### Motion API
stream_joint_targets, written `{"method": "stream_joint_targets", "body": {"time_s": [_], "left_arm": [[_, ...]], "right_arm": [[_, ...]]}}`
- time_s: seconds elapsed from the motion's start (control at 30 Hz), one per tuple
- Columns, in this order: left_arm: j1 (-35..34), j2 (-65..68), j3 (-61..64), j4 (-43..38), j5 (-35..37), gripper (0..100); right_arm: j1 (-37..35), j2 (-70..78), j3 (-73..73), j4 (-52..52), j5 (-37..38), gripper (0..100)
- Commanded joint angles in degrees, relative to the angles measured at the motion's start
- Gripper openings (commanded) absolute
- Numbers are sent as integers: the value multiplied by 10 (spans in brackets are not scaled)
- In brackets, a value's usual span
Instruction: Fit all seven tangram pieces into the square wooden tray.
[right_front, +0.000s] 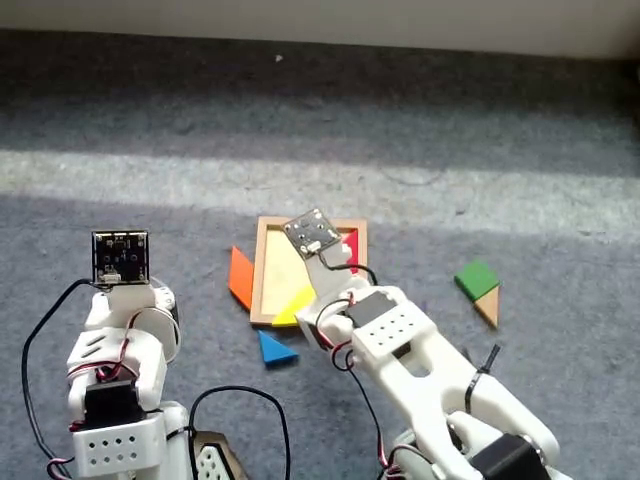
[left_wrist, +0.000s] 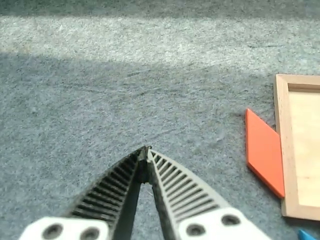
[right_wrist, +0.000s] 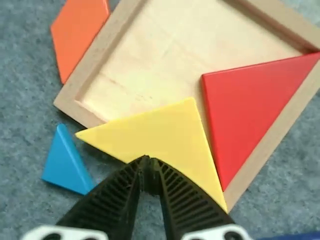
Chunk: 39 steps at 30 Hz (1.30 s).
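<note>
The square wooden tray (right_front: 258, 272) lies mid-table. A red triangle (right_wrist: 245, 110) lies flat inside it against one rim. A yellow triangle (right_wrist: 165, 135) rests next to the red one, partly in the tray and overhanging the near rim (right_wrist: 97, 50). My right gripper (right_wrist: 147, 162) is shut, its tips at the yellow triangle's near edge. An orange parallelogram (right_front: 240, 278) lies just outside the tray's left side, and a blue triangle (right_front: 275, 348) sits in front of it. A green square (right_front: 476, 279) and a tan triangle (right_front: 489, 305) lie to the right. My left gripper (left_wrist: 146, 150) is shut over bare carpet.
Grey carpet covers the table. The right arm (right_front: 400, 340) stretches from the lower right over the tray's near corner. The left arm (right_front: 120, 330) stands at the lower left, with the orange parallelogram (left_wrist: 264, 150) and the tray rim (left_wrist: 281, 145) off to its side.
</note>
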Motion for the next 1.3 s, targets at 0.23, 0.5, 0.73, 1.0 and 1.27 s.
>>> {"method": "stream_joint_targets", "body": {"time_s": [0.23, 0.5, 0.73, 1.0, 1.27], "left_arm": [[-5, -4, -2, 1, 5, 5], [-5, -4, -2, 1, 5, 5], [-5, -4, -1, 2, 5, 5], [-5, -4, 0, 1, 5, 5], [-5, -4, 0, 1, 4, 5]], "right_arm": [[37, 73, -58, -30, -4, 8], [35, 37, -57, -31, -5, 8], [41, 25, -56, -32, -7, 8], [-1, 31, -50, -69, -8, 8], [0, 8, -31, -67, -4, 7]]}}
